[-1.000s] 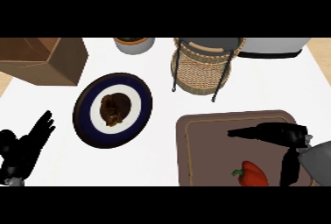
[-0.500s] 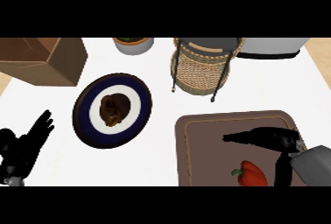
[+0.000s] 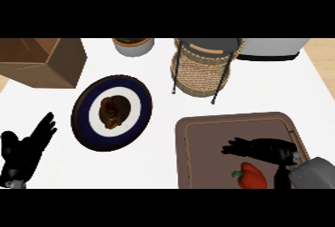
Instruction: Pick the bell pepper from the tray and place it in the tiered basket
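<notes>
On the brown tray [image 3: 196,146] at the near right of the white desk [image 3: 157,168] I see the red bell pepper [image 3: 252,176], lying close to the tray's near edge with its green stem end turned to the left. My right robot hand [image 3: 262,148] sits over the tray just behind the pepper, its fingers [image 3: 234,147] stretched toward the left and relaxed, closed on nothing; I cannot tell whether the thumb [image 3: 280,176], which drops down beside the pepper's right flank, touches it. My left robot hand [image 3: 23,153] rests at the near left edge of the desk, fingers straight and spread, pointing away from me, well apart from everything else. Between the two hands, left of the tray, a dark blue plate [image 3: 88,133] with a white centre carries a brown lump of food [image 3: 114,111]. Behind the tray stands the wicker tiered basket [image 3: 203,71] in its black wire frame, with nothing of the pepper in it yet. At the far left corner I see a brown paper bag [image 3: 42,62], next to it a small grey pot [image 3: 134,46] with something green inside, and at the far right a grey and white appliance [image 3: 271,48] that is cut off by the view's edge.
</notes>
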`<state>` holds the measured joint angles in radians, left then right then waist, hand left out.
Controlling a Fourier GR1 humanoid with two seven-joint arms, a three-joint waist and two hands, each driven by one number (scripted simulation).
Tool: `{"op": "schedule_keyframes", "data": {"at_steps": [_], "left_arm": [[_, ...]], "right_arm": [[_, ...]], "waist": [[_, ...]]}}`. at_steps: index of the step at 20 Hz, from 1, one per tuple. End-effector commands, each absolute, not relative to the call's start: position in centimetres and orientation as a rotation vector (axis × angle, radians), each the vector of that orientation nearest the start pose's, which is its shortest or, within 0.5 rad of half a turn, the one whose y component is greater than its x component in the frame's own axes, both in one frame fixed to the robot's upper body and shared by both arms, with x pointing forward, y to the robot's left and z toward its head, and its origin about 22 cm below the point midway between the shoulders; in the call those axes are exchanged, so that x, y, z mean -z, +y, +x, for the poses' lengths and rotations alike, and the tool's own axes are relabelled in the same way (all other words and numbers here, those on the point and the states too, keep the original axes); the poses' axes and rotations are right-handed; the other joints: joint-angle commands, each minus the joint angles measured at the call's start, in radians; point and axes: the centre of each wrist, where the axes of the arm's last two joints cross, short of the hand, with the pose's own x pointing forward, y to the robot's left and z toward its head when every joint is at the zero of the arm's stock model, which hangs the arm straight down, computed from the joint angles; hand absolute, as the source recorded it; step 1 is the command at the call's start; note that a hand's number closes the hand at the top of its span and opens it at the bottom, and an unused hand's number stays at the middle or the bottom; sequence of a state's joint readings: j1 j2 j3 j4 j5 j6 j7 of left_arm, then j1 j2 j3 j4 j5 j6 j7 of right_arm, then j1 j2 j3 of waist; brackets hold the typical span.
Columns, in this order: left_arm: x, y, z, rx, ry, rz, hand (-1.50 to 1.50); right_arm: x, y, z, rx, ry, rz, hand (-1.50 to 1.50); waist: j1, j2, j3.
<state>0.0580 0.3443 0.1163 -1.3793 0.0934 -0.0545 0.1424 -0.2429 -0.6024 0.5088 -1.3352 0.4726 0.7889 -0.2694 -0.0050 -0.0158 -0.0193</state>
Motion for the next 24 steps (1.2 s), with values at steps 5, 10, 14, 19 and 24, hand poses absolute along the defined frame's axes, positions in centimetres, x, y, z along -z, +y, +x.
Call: {"op": "schedule_keyframes", "data": {"at_steps": [5,10,14,19,24], "left_arm": [[2.1,35.4,21.9,0.091,-1.199,0.278,0.0],[1.2,35.9,22.7,0.07,-1.192,0.282,0.0],[1.0,38.4,21.8,0.066,-1.194,0.284,0.0],[1.5,35.9,22.1,0.068,-1.192,0.282,0.0],[2.1,36.0,21.6,0.079,-1.17,0.283,0.0]], "right_arm": [[0.6,-25.7,25.8,-1.639,-1.053,0.482,1.5],[1.9,-27.3,24.6,-1.549,-1.143,0.454,1.5],[0.9,-27.2,25.2,-1.491,-1.182,0.381,1.5],[-3.4,-23.9,28.9,-1.349,-1.255,0.109,1.5],[-5.2,-20.6,30.6,-1.231,-1.314,-0.36,1.5]], "waist": [[0.008,0.016,0.02],[0.007,0.017,0.02],[0.007,0.015,0.019],[0.0,0.011,0.017],[0.008,-0.026,-0.002]]}}
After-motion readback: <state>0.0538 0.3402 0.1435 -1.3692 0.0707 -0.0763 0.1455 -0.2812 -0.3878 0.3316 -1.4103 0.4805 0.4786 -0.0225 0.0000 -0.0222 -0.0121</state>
